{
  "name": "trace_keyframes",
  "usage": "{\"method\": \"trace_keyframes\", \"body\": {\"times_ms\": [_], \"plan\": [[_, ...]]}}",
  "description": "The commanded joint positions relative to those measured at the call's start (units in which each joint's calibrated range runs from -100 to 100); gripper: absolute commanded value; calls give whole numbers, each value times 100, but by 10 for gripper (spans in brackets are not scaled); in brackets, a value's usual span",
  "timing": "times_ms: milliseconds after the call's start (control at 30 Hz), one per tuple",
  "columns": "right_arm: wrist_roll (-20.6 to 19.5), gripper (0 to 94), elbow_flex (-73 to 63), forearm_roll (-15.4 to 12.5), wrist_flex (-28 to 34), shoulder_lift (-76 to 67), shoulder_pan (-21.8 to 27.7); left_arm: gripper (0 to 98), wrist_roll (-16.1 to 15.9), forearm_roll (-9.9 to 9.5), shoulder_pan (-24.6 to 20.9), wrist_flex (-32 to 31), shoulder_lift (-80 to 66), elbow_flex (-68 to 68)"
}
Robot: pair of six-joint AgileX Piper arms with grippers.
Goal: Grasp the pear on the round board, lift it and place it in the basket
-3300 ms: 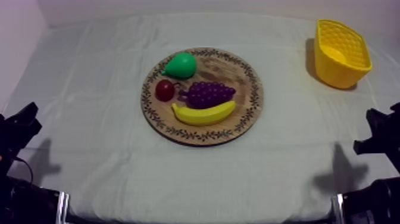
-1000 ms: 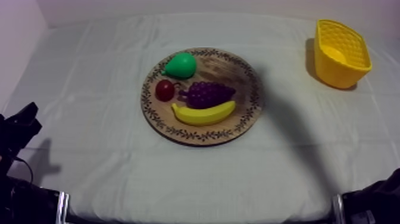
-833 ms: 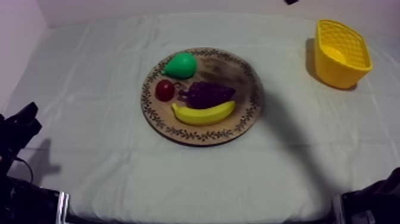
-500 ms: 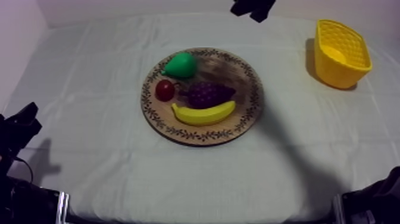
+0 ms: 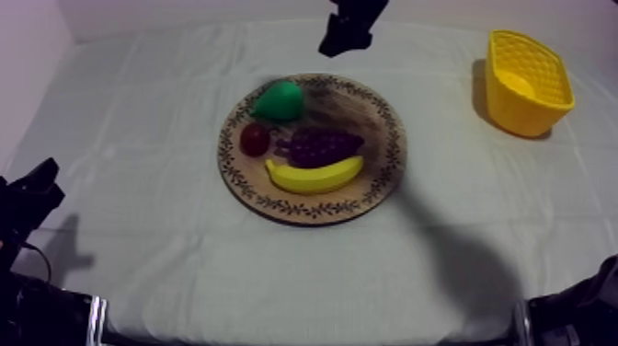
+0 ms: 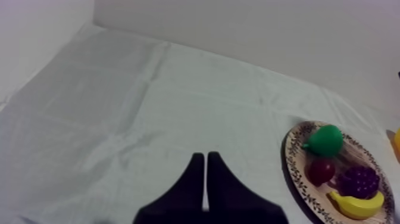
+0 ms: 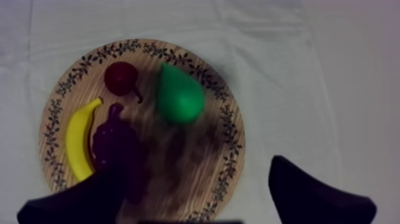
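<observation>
Hovering right end effector [image 5: 342,41]: it is hanging in the air off the far rim of the board [image 5: 372,124], and its arm is coming in from the upper right.
Right fingers: they are standing wide apart, with nothing between them; in the right wrist view the end effector [image 7: 194,170] is looking down on the board [image 7: 199,149] at a slant.
Pear [image 5: 280,99]: it is lying on the board near its far rim, ahead of the right end effector and apart from both fingers; in the right wrist view the pear [image 7: 178,95] is sitting beyond the fingertips, within the span of the opening.
Other fruit: a small red fruit [image 5: 255,139] is lying just beside the pear, grapes [image 5: 320,145] are sitting mid-board, and a banana [image 5: 314,175] is lying on the side of the grapes away from the right end effector.
Basket [image 5: 526,83]: it is standing on the tabletop [image 5: 138,138], well apart from the right end effector and from the board.
Left end effector [image 5: 32,189]: it is resting low at its own side, well apart from the board; in the left wrist view its [image 6: 205,161] fingers are lying together as a narrow wedge, and the pear [image 6: 324,140] is lying far off to its side.
</observation>
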Motion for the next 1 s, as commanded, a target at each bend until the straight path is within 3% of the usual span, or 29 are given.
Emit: {"method": "trace_keyframes", "body": {"times_ms": [0,967], "plan": [[10,809,-225,15,12,359,-17,1,-1,2,-1,-1,0,5],[-137,802,-2884,152,341,3526,-285,1,-1,2,-1,-1,0,5]]}}
